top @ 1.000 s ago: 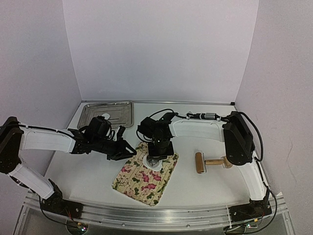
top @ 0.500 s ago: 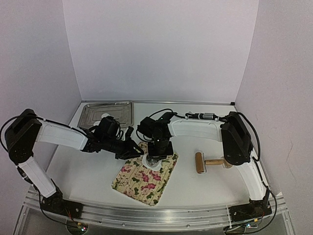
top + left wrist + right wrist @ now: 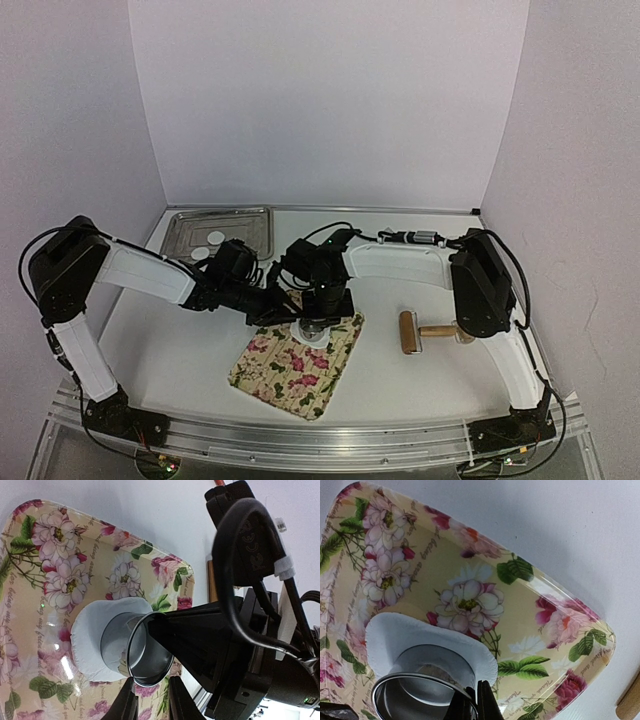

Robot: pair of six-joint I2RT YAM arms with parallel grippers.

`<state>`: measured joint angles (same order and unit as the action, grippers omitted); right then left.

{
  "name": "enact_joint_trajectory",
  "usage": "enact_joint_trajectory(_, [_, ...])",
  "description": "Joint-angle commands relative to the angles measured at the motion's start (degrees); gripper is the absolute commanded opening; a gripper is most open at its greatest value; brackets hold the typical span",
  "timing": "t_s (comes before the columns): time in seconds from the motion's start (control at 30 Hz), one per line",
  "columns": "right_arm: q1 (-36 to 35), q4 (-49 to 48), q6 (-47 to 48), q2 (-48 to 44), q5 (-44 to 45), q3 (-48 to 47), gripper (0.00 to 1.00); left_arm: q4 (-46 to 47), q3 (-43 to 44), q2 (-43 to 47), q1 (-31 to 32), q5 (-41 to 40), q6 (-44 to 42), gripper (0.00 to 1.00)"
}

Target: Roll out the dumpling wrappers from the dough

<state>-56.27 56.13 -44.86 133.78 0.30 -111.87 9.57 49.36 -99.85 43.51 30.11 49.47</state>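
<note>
Flowered tray, metal ring cutter, rolling pin and steel pan on a white worktop.
The tray lies askew near the front, with the cutter upright over its far end. The wooden pin (handle pointing right) lies to the tray's right, and the pan sits back left.

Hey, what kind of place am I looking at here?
Probably a robot test booth staged for dough work: plain walls, dough on a floral tray, a wooden roller, a steel tray.
</note>
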Motion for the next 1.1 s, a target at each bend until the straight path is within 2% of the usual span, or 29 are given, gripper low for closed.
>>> enact_joint_trajectory(0.0, [0.14,1.46,0.47,4.21,-1.17,0.26,0.00,0.89,2.93,-2.15,0.35,0.51,-0.41,0.29])
enact_joint_trajectory(0.27, [0.16,1.58,0.72,4.52,-1.39,-0.15,0.00,-3.60,6.36,-5.22,0.88,-0.98,-2.68,0.24])
enact_joint_trajectory(0.67, [0.20,1.63,1.00,5.43,-2.05,-0.80,0.00,-14.12,9.01,-7.38,2.10,-5.70,-6.36,0.11])
enact_joint_trajectory(0.87, [0.18,1.63,1.04,5.86,-2.36,-0.71,0.00,-15.64,9.50,-8.35,2.53,-6.96,-7.52,0.02])
enact_joint_trajectory(1.07, [0.23,1.60,0.99,6.30,-2.83,-0.32,0.00,-16.87,9.49,-9.68,2.72,-7.78,-8.38,0.00])
